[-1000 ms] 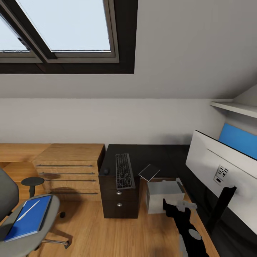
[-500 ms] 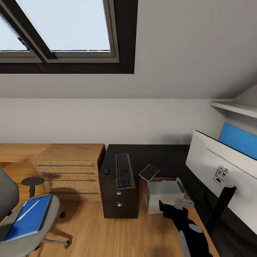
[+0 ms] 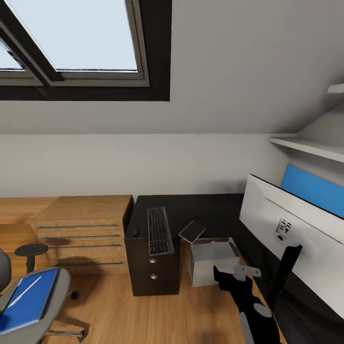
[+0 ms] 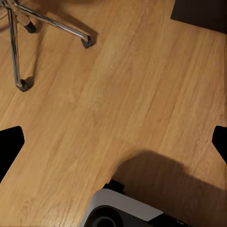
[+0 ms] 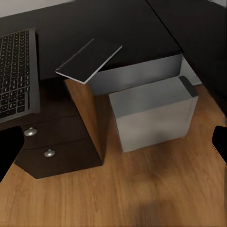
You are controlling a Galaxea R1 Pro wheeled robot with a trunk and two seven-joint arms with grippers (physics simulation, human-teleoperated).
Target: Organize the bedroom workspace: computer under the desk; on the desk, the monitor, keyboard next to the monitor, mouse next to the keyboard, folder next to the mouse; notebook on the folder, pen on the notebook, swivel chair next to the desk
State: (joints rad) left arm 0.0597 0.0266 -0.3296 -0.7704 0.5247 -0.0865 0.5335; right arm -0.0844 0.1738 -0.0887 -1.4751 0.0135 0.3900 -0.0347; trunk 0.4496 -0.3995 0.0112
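Well, computer [image 5: 153, 113] sits under desk [image 5: 118, 33], beyond right end effector [image 3: 237, 276].

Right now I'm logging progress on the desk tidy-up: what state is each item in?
keyboard: flat on the desk, over the drawers.
mouse: on desk beside keyboard.
notebook: overhanging the desk edge.
computer: upright on the floor under desk.
monitor: standing on desk.
folder: lying on swivel chair, pen on it.
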